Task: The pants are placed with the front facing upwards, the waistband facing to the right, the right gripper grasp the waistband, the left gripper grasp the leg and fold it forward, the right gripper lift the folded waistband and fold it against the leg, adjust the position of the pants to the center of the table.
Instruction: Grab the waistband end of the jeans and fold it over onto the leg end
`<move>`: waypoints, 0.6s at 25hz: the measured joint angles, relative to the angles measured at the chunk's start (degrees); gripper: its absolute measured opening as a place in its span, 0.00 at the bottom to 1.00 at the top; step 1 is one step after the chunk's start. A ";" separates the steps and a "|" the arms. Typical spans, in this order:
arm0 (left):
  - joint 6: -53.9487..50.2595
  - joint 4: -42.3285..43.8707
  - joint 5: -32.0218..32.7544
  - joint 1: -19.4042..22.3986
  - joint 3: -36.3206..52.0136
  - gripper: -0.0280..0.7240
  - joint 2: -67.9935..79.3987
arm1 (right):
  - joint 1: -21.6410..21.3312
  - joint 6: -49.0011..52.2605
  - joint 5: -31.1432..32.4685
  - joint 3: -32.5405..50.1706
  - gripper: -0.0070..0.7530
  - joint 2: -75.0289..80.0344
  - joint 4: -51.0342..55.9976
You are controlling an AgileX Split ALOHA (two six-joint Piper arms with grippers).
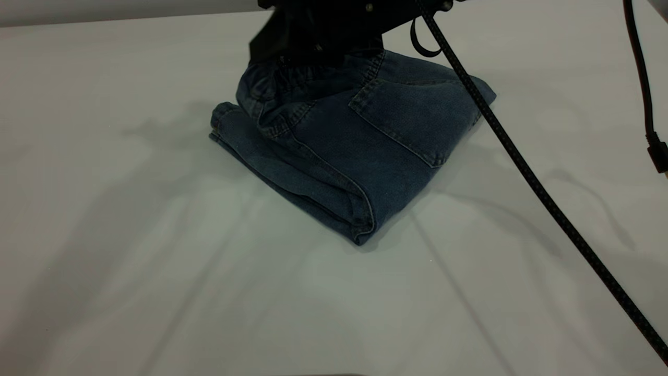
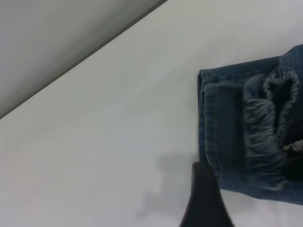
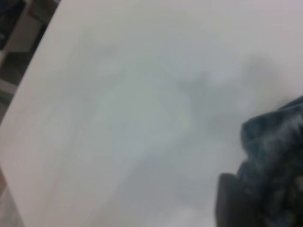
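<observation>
The blue denim pants (image 1: 355,141) lie folded into a thick square on the white table (image 1: 156,261), back pocket up, a little behind the middle. The ruffled waistband (image 1: 292,73) rises at the far left corner of the fold, under my right gripper (image 1: 313,36), which is shut on it. The right wrist view shows bunched denim (image 3: 274,142) pressed against that gripper (image 3: 232,203). In the left wrist view, part of my left gripper (image 2: 204,198) hangs above bare table just beside the leg hems of the pants (image 2: 222,132), and the waistband (image 2: 265,118) shows beyond.
A black braided cable (image 1: 543,193) runs from the top over the pants' right corner down to the lower right. A second black cable (image 1: 644,78) hangs at the right edge. The table's far edge (image 1: 104,18) is at the top left.
</observation>
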 joint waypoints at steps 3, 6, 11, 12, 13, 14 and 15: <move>0.00 0.00 0.30 0.00 0.00 0.63 0.00 | 0.00 -0.05 2.87 -0.49 0.58 0.00 -0.15; -0.05 0.00 0.54 0.00 0.00 0.63 0.00 | 0.05 0.04 6.11 -1.53 0.80 -0.12 -1.11; -0.05 -0.06 0.77 0.00 0.00 0.63 0.00 | 0.25 9.13 -0.61 -1.89 0.81 -1.17 -9.52; -0.05 -0.06 0.77 0.00 0.00 0.63 0.00 | 0.31 12.79 -2.47 -2.42 0.79 -1.49 -13.28; -0.05 -0.06 0.77 0.00 0.00 0.63 0.00 | 0.60 17.35 -4.33 -3.37 0.77 -1.76 -18.59; -0.05 -0.06 0.77 0.00 0.00 0.63 0.00 | 0.82 22.99 -5.47 -4.49 0.76 -1.95 -24.46; -0.05 -0.06 0.79 0.00 0.00 0.63 0.00 | 0.98 28.65 -6.01 -6.09 0.75 -2.14 -30.62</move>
